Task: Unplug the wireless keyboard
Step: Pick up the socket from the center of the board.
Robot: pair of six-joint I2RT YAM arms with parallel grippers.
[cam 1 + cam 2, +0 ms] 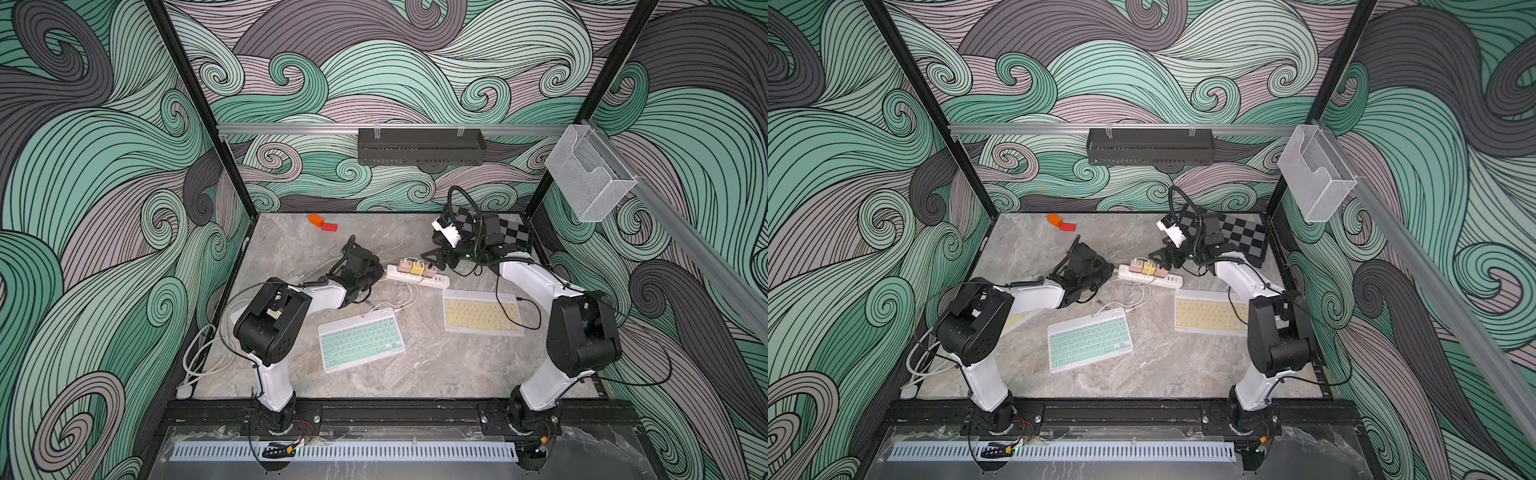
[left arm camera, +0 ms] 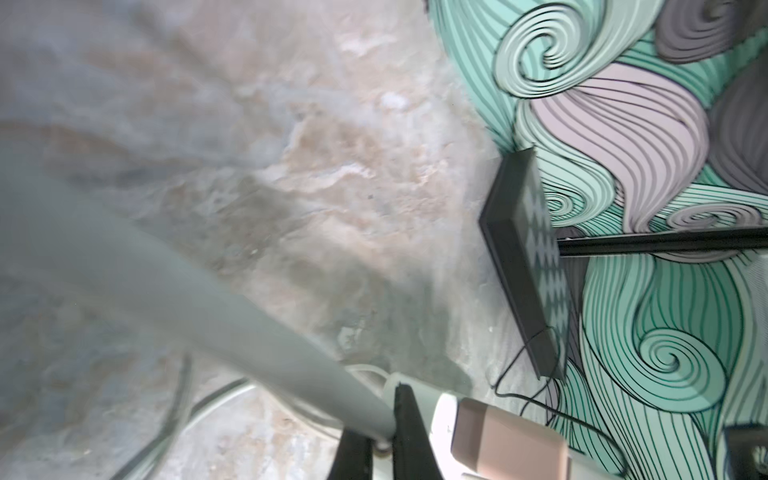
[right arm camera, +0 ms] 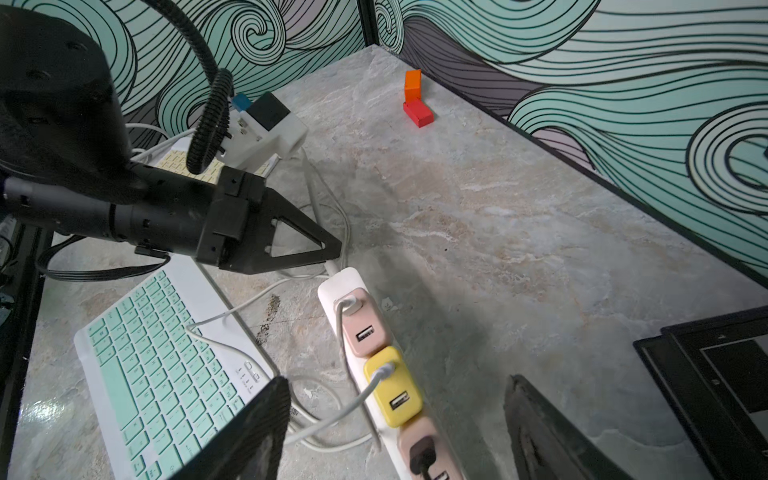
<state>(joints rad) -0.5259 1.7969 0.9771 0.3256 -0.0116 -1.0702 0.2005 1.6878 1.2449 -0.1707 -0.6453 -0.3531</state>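
A: Can any brand or label be read?
B: No. The key legends on the green keyboard [image 1: 360, 343] and the yellow keyboard [image 1: 482, 311] are too small to read.
A: How many things?
B: 2 keyboards in full, at the front middle and right of the table [image 1: 415, 374]. A pale yellow corner [image 1: 1017, 321] under the left arm [image 1: 1034, 297] may be a 3rd, I cannot tell. 1 power strip [image 1: 417, 277] behind them carries 3 chargers in a row: pink charger [image 3: 363, 328], yellow charger [image 3: 395, 386], 2nd pink charger [image 3: 424, 453] – this last cut off by the frame. 2 blocks, orange block [image 1: 316, 219] and red block [image 1: 329, 227], lie near the back wall.
A: The cables?
B: Thin white cables [image 1: 412, 296] tangle between strip and green keyboard; which goes where is hard to follow. A black cable [image 1: 538, 315] leaves the yellow keyboard.
A: The grippers?
B: The left gripper [image 3: 336, 248] has its fingers together on the thick white cord [image 3: 311, 187] at the strip's end – blurred in its wrist view. The right gripper [image 1: 434, 261] hovers over the chargers, fingers [image 3: 266, 424] wide apart, holding nothing.
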